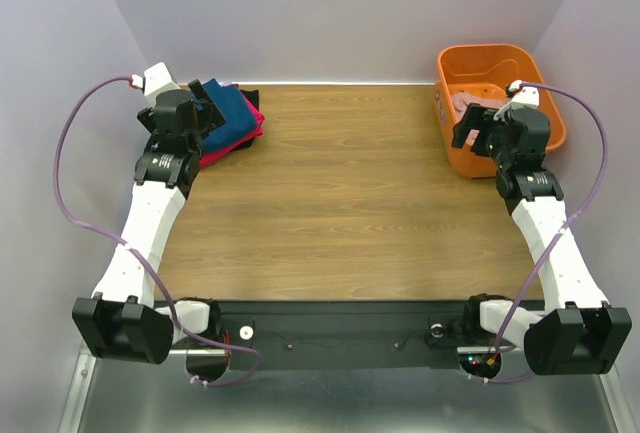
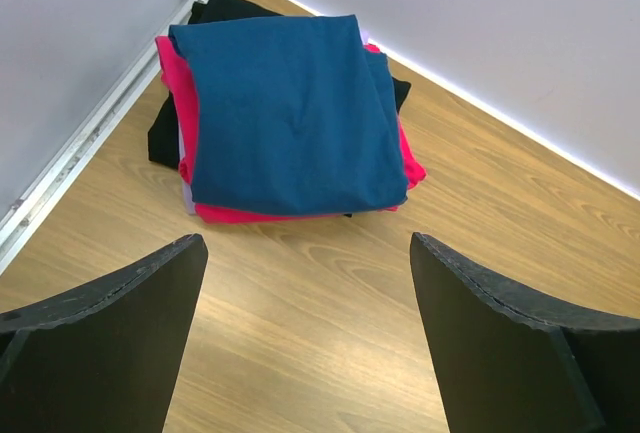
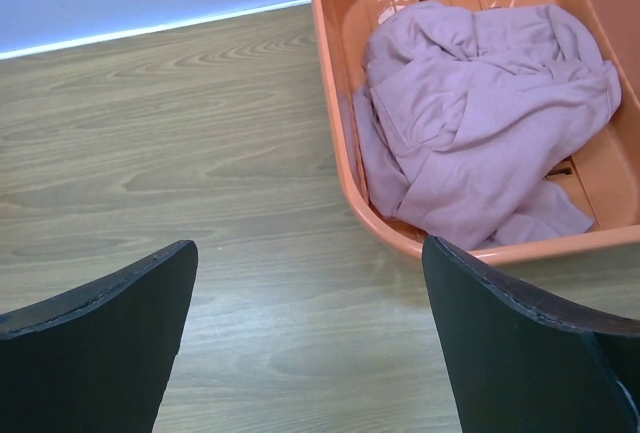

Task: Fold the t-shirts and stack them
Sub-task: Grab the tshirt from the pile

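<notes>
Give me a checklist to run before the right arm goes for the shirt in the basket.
1. The right gripper is open and empty: ok.
2. The left gripper is open and empty: ok.
3. The pink shirt lies uncovered in the basket: ok.
4. The right gripper is above the shirt: not ok, the shirt lies ahead of it.
5. The stack sits folded, away from the middle of the table: ok.
6. The shirt is free of the basket's slots: cannot tell.

Bench (image 1: 340, 203) centre wide open; folded tee stack (image 2: 290, 113) blocks far-left corner, tight vs walls (image 2: 80, 43). Orange basket (image 3: 330, 103) fills far-right corner; its rim stands btwn right hand (image 3: 308, 245) & crumpled pink tee (image 3: 480, 123) inside.
</notes>
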`<action>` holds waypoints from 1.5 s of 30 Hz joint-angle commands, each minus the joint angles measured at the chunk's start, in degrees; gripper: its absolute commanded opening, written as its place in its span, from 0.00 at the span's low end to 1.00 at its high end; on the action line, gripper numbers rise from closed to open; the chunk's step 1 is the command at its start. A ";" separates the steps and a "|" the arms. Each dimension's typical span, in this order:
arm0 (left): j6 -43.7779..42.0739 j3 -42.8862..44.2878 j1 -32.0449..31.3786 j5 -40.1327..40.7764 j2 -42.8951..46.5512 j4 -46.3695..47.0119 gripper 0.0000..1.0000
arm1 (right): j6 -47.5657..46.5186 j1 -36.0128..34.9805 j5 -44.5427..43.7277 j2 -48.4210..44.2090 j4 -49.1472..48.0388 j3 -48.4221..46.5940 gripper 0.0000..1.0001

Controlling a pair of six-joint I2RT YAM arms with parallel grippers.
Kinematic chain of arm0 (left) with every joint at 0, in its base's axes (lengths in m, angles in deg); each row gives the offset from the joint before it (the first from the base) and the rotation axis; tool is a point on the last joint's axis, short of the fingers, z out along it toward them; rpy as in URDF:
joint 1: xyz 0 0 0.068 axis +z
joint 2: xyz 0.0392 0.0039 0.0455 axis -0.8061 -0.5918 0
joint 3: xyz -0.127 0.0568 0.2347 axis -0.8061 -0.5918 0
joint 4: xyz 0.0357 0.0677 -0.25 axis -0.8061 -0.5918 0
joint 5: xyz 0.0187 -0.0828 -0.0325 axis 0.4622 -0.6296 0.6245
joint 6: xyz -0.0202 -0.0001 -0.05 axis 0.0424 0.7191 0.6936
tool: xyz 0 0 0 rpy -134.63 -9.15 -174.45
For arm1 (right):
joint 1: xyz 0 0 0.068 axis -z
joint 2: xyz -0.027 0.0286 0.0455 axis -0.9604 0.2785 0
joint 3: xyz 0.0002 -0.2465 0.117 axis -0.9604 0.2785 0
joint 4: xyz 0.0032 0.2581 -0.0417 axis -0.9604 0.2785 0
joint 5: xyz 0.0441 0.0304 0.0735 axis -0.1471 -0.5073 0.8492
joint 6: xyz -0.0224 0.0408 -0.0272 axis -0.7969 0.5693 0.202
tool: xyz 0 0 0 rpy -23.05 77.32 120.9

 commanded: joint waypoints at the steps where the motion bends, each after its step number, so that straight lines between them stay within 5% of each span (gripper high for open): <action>1: -0.58 4.29 0.10 0.16 -1.20 2.81 0.95 | 1.48 0.32 -1.97 -0.53 -1.99 -1.99 1.00; 12: 0.65 8.51 0.10 -2.56 -7.62 2.11 0.95 | 6.05 0.41 -12.96 8.95 -0.76 -15.60 1.00; 24: -1.28 3.94 0.10 -5.98 -6.13 3.34 0.95 | 6.67 5.59 -13.93 41.01 5.48 -46.97 1.00; 31: -2.69 4.46 0.02 -7.84 -7.79 2.46 0.94 | 4.57 6.56 -18.05 60.62 17.06 -68.66 1.00; 38: 0.12 1.75 0.02 -7.75 -6.30 2.02 0.94 | 1.92 6.74 -25.52 66.26 19.89 -69.76 1.00; 45: 1.53 0.33 0.02 -8.62 -6.04 1.76 0.94 | 6.05 8.58 -20.81 67.49 26.22 -67.31 1.00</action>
